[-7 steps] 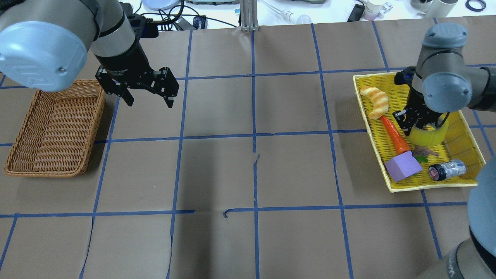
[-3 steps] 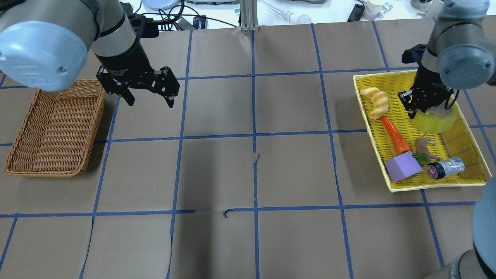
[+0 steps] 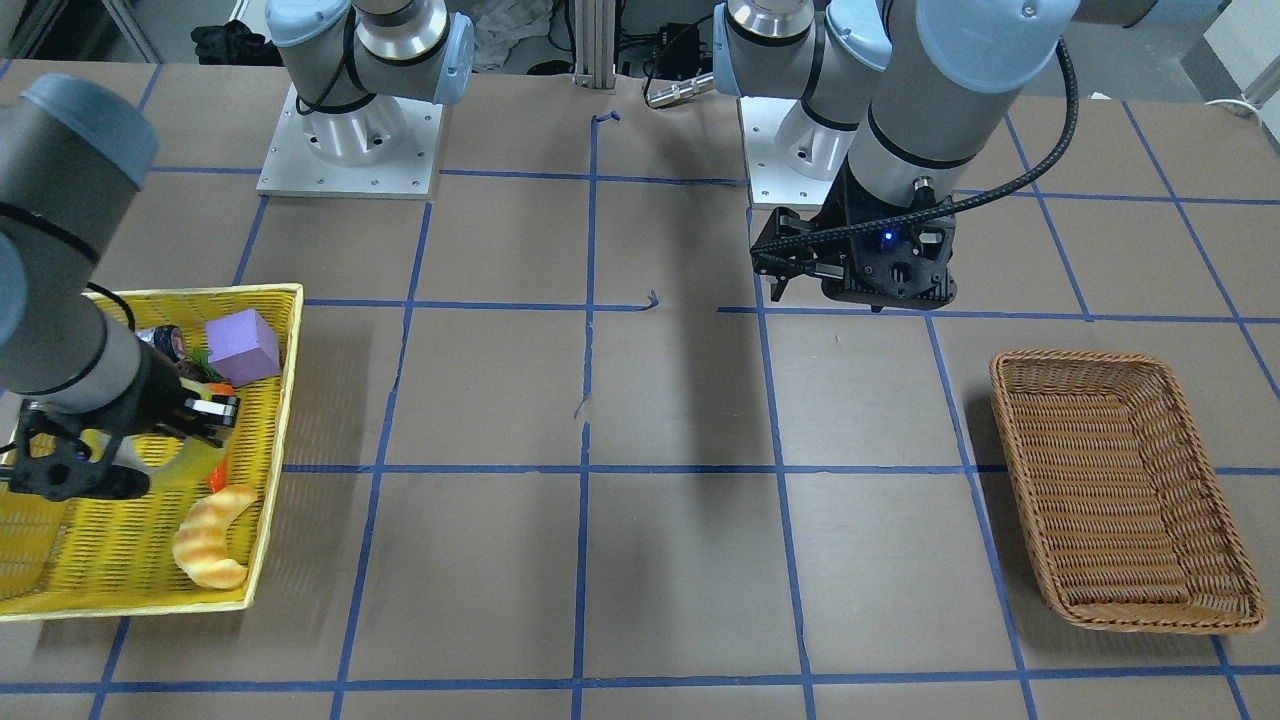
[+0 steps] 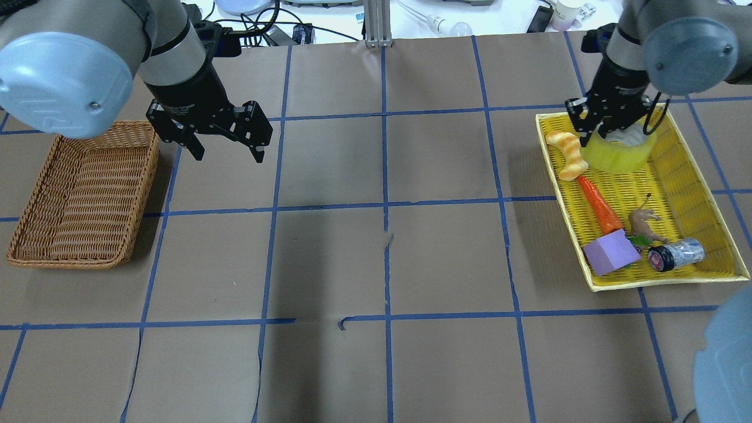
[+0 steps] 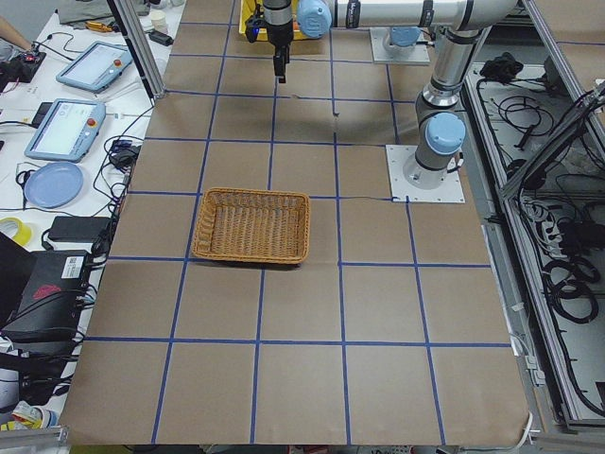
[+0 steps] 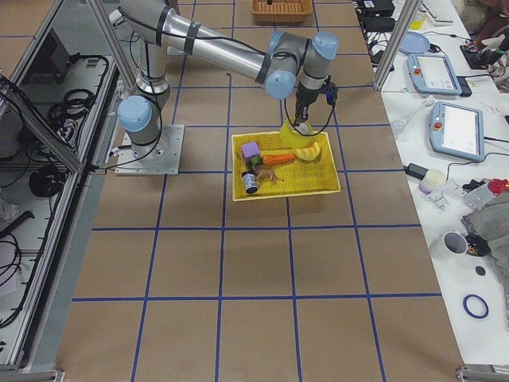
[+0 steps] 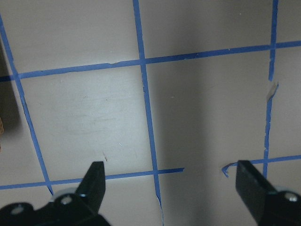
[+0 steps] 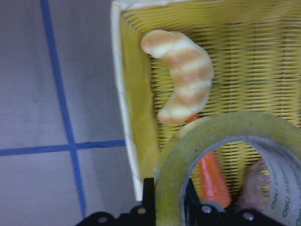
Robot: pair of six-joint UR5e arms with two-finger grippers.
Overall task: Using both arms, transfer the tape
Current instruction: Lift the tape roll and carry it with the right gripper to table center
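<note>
The tape (image 4: 621, 155) is a yellow-green roll with a pale core. My right gripper (image 4: 596, 135) is shut on its wall and holds it lifted over the far end of the yellow tray (image 4: 664, 281). In the right wrist view the fingers pinch the tape (image 8: 171, 160) at the bottom, with the croissant toy (image 8: 183, 75) above it. The tape also shows in the front view (image 3: 185, 463) and the right side view (image 6: 296, 137). My left gripper (image 4: 227, 154) is open and empty, hovering above the table beside the wicker basket (image 4: 82, 194). It also shows in the left wrist view (image 7: 171, 176).
The yellow tray also holds a croissant toy (image 4: 568, 154), a carrot (image 4: 599, 202), a purple block (image 4: 611, 251), a small brown animal toy (image 4: 643, 223) and a black-capped jar (image 4: 675, 254). The wicker basket stands at the table's left side with nothing in it. Cables and clutter lie past the far edge.
My right gripper has risen with the tape and carried it from the tray's middle toward the tray's far end. The left arm has not moved.
</note>
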